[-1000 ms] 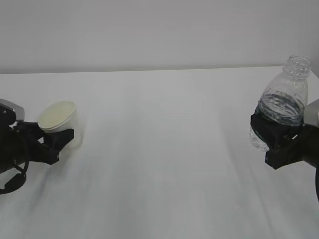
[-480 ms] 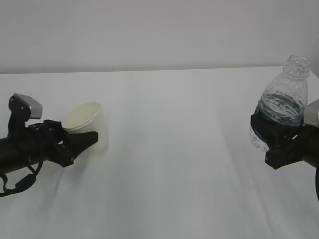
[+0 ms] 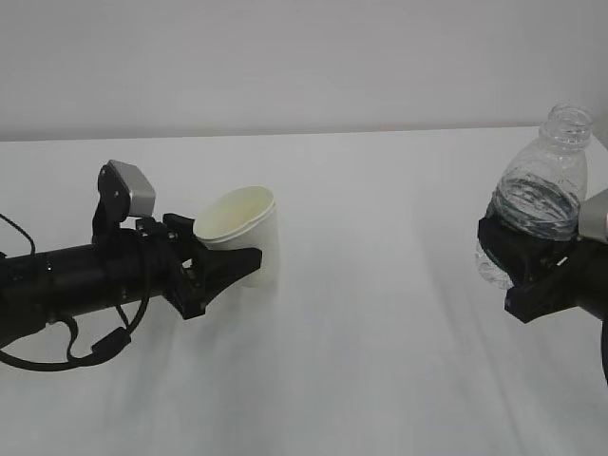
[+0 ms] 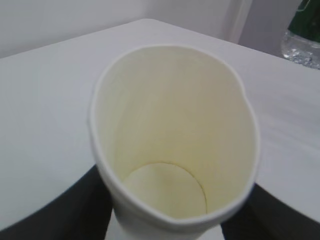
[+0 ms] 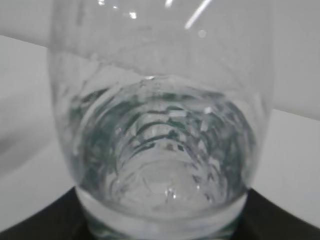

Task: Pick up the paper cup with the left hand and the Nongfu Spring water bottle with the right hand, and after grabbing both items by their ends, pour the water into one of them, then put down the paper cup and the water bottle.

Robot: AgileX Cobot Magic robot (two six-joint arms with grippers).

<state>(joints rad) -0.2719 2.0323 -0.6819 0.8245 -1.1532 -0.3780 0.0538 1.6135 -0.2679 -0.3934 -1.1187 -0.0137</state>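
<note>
The off-white paper cup leans left of centre, its cream inside empty. My left gripper is shut on its lower part, black fingers on both sides. At the far right the clear Nongfu Spring water bottle is lifted and slightly tilted, uncapped mouth up, water in its lower half. My right gripper is shut on its lower end, hiding the label. The bottle's green label shows at the left wrist view's top right.
A white tabletop spans the view, with a pale wall behind its far edge. Nothing else stands on the table between the two arms.
My left arm has carried the cup rightward, from the left edge toward the centre. The right arm and the bottle have stayed still.
</note>
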